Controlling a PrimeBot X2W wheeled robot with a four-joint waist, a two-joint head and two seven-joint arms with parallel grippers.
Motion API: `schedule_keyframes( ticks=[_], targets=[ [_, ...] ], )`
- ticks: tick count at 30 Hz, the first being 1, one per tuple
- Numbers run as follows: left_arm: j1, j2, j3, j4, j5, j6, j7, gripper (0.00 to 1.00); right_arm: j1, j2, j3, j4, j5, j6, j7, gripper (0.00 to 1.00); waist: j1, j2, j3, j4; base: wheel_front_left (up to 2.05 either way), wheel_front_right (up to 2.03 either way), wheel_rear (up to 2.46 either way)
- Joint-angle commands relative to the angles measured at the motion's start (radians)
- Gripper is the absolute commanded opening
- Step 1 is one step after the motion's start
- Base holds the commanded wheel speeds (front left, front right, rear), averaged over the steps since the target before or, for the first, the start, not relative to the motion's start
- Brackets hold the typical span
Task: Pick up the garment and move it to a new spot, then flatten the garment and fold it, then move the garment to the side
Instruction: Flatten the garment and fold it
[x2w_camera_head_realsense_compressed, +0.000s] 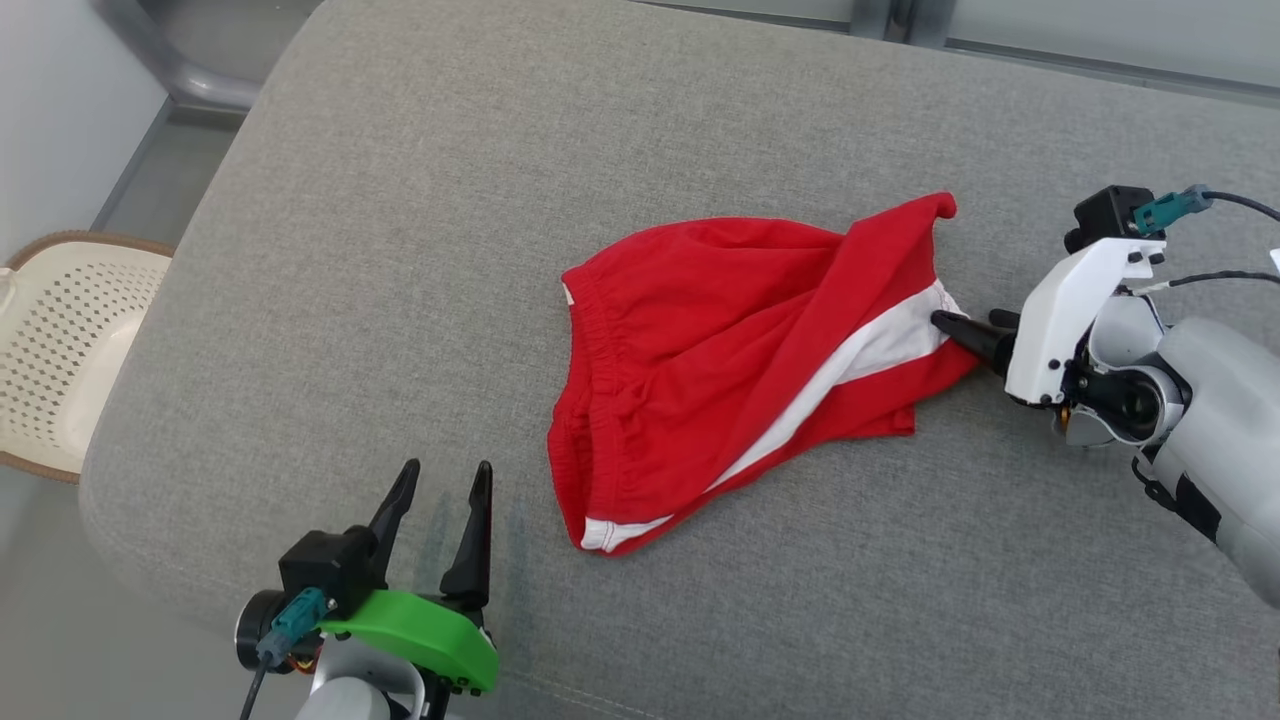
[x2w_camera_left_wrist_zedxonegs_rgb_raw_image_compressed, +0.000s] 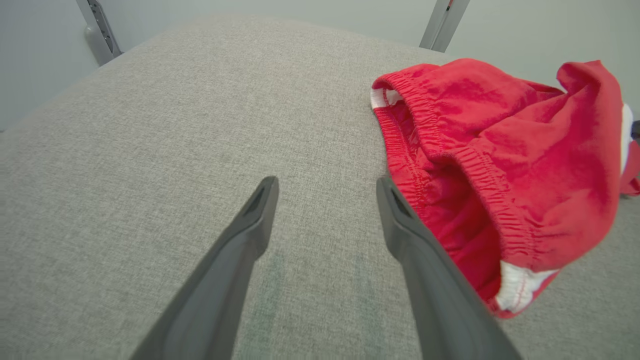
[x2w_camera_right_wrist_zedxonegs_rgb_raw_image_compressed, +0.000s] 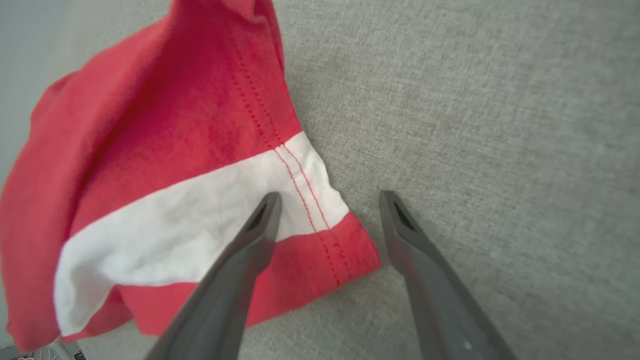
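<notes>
One pair of red shorts (x2w_camera_head_realsense_compressed: 740, 350) with a white stripe (x2w_camera_head_realsense_compressed: 870, 350) lies crumpled near the middle of the grey bench (x2w_camera_head_realsense_compressed: 400, 250). The right gripper (x2w_camera_head_realsense_compressed: 968, 320) is at their hem (x2w_camera_head_realsense_compressed: 945, 298) on the right side, fingers spread, holding nothing, one finger over the stripe. The left gripper (x2w_camera_head_realsense_compressed: 447, 467), also spread and empty, is near the front edge, just beside the waistband (x2w_camera_head_realsense_compressed: 590, 340).
</notes>
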Motion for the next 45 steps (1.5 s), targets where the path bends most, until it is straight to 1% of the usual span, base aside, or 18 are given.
schedule_keyframes(
  ticks=[1, 3, 4, 5, 7, 12, 19, 23, 32, 39, 45],
  targets=[
    [-0.019, -0.003, 0.002, 0.004, -0.001, -0.004, -0.004, 1.0, -0.01, 0.008, 0.01, 0.006, 0.004, -0.001, 0.017, 1.0, 0.0, 0.0, 0.01, 0.011, 0.0, 0.0, 0.0],
    [-0.02, -0.005, 0.004, 0.006, -0.002, -0.005, -0.006, 1.0, -0.007, 0.013, 0.017, 0.007, 0.012, -0.001, 0.028, 1.0, 0.0, 0.0, 0.011, 0.011, 0.0, 0.0, 0.0],
    [-0.02, -0.006, 0.005, 0.008, -0.003, -0.005, -0.006, 1.0, -0.007, 0.013, 0.02, 0.005, 0.012, -0.001, 0.025, 0.87, 0.0, 0.0, 0.011, 0.01, 0.0, 0.0, 0.0],
    [-0.02, -0.006, 0.006, 0.009, -0.003, -0.005, -0.007, 1.0, -0.003, 0.015, 0.023, 0.001, 0.014, -0.001, 0.02, 0.47, 0.0, 0.0, 0.011, 0.009, 0.0, 0.0, 0.0],
    [-0.02, -0.006, 0.009, 0.012, -0.002, -0.006, -0.008, 1.0, 0.002, 0.013, 0.031, -0.005, 0.006, -0.001, 0.004, 0.0, 0.0, 0.0, 0.009, 0.004, 0.0, 0.0, 0.0],
    [-0.015, 0.005, 0.013, 0.019, 0.004, -0.005, -0.009, 1.0, 0.008, 0.002, 0.036, -0.026, -0.011, -0.001, -0.08, 0.0, 0.0, 0.0, -0.013, -0.015, 0.0, 0.0, 0.0],
    [0.014, 0.024, 0.014, 0.029, 0.002, -0.003, -0.006, 1.0, 0.063, -0.012, 0.04, -0.09, -0.012, -0.001, -0.22, 0.0, 0.0, 0.0, -0.08, -0.061, 0.0, 0.0, 0.0],
    [0.033, 0.039, 0.016, 0.025, -0.002, 0.004, 0.002, 1.0, 0.119, -0.033, 0.039, -0.15, -0.001, -0.001, -0.3, 0.0, 0.0, 0.0, -0.123, -0.095, 0.0, 0.0, 0.0],
    [0.082, 0.068, 0.019, -0.015, -0.015, 0.019, 0.026, 1.0, 0.302, -0.116, 0.027, -0.307, 0.017, -0.001, -0.474, 0.0, 0.0, 0.0, -0.175, -0.183, 0.0, 0.0, 0.0],
    [0.096, 0.077, 0.016, -0.041, -0.018, 0.027, 0.041, 1.0, 0.438, -0.155, 0.018, -0.371, 0.029, -0.001, -0.527, 0.0, 0.0, 0.0, -0.18, -0.245, 0.0, 0.0, 0.0],
    [0.104, 0.086, 0.013, -0.057, -0.023, 0.03, 0.049, 1.0, 0.515, -0.145, 0.005, -0.361, 0.033, -0.001, -0.545, 0.0, 0.0, 0.0, -0.179, -0.28, 0.0, 0.0, 0.0]
  ],
)
